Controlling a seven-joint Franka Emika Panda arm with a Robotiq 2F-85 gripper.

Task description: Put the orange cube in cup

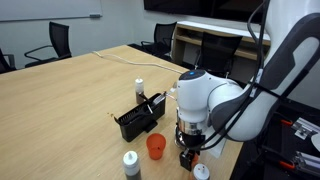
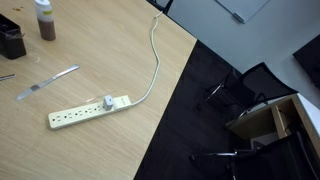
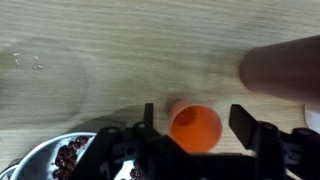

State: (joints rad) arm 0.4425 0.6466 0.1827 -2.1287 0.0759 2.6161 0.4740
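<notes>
In the wrist view my gripper [image 3: 195, 112] is open, its two black fingers on either side of a small orange-red cup [image 3: 196, 128] whose open mouth faces the camera, with gaps on both sides. In an exterior view an orange-red cup [image 1: 155, 146] stands on the wooden table just beside my lowered gripper [image 1: 190, 152]. I cannot see the orange cube in any view; I cannot tell whether it lies inside the cup.
A shiny metal bowl [image 3: 55, 155] with dark contents sits by one finger. A blurred pinkish-orange shape [image 3: 285, 68] stands close by. A black organizer [image 1: 138, 118], a white bottle [image 1: 139, 88] and a grey bottle [image 1: 131, 162] are near. A power strip [image 2: 90, 113] and a knife [image 2: 46, 83] lie by the table edge.
</notes>
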